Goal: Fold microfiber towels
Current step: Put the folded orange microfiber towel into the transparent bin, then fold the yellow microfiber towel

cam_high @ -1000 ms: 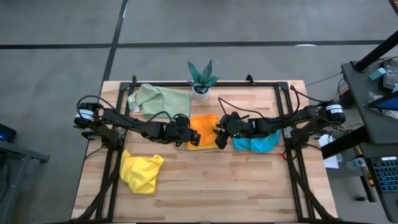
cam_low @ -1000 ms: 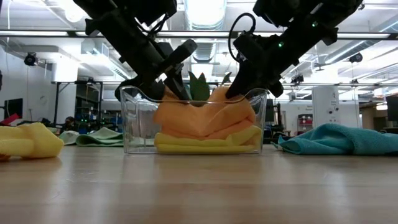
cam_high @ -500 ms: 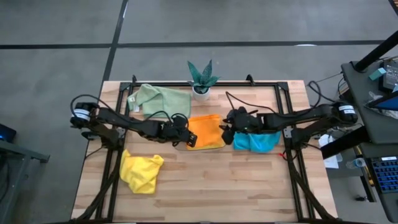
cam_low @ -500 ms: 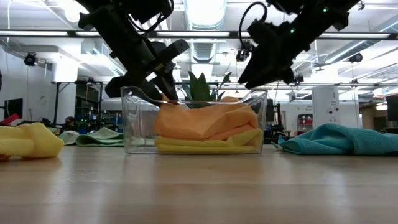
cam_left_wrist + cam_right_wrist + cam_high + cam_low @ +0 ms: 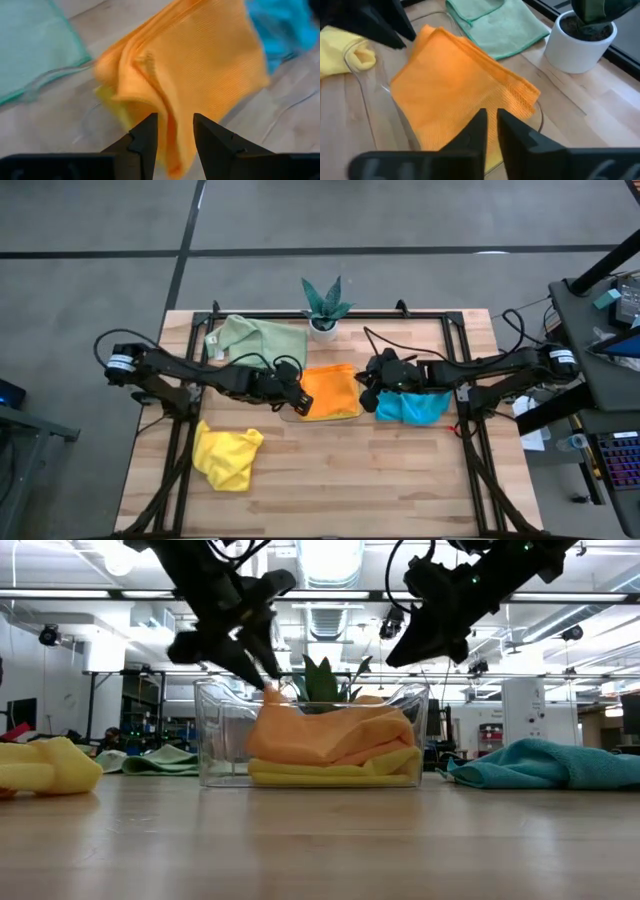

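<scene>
Folded orange microfiber towel in clear plastic tray. Left tool partly open, empty, at tray's left rim; right tool closed, empty.

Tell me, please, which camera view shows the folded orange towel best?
The right wrist view: the orange towel lies whole in the clear tray. The high view shows it small, the low view only side-on, and the left wrist view crops it.

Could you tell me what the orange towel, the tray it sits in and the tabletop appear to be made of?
The orange towel looks like soft matte microfiber: fine ribbed weave, limp folds. The tray seems to be clear glossy plastic, since the towels show through its walls, though glass cannot be excluded. The tabletop appears to be pale wood with a smooth, lightly sheened finish, showing plank seams and grain.
</scene>
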Action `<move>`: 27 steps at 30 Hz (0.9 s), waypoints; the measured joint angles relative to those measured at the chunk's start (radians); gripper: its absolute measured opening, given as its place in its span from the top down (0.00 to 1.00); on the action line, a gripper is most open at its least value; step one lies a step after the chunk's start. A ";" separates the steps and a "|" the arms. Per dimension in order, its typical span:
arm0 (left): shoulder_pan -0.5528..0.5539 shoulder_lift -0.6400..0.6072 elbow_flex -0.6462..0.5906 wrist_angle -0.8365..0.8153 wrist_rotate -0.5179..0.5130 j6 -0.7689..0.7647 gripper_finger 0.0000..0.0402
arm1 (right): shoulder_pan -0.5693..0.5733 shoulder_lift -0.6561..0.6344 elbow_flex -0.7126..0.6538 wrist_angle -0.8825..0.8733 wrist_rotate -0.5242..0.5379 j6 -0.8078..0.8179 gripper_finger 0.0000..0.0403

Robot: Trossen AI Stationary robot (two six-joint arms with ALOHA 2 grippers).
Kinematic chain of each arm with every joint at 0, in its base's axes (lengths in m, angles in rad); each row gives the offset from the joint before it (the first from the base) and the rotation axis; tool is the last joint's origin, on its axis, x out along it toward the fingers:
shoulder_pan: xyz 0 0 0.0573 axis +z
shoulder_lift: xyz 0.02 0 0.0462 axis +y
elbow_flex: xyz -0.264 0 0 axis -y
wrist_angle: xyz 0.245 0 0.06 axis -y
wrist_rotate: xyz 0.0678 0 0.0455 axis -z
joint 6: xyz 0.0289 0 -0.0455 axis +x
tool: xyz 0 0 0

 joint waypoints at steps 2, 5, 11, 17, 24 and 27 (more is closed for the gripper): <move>0.000 -0.005 0.032 -0.075 0.000 0.001 0.73 | 0.000 0.000 0.000 0.005 0.000 -0.015 0.97; 0.000 -0.014 0.071 -0.118 0.000 0.020 0.73 | 0.000 0.009 0.000 0.011 0.000 -0.027 0.98; 0.000 0.005 0.096 0.016 -0.021 0.177 0.73 | -0.015 0.072 0.002 0.080 -0.007 -0.072 0.98; 0.000 0.115 0.091 0.081 -0.021 0.250 0.73 | -0.037 0.145 0.126 -0.048 -0.009 -0.183 0.98; -0.009 0.177 0.090 0.130 -0.024 0.272 0.73 | -0.037 0.229 0.274 -0.213 -0.026 -0.324 0.98; -0.057 0.166 0.089 0.132 -0.056 0.279 0.73 | -0.034 0.225 0.277 -0.222 -0.025 -0.355 0.98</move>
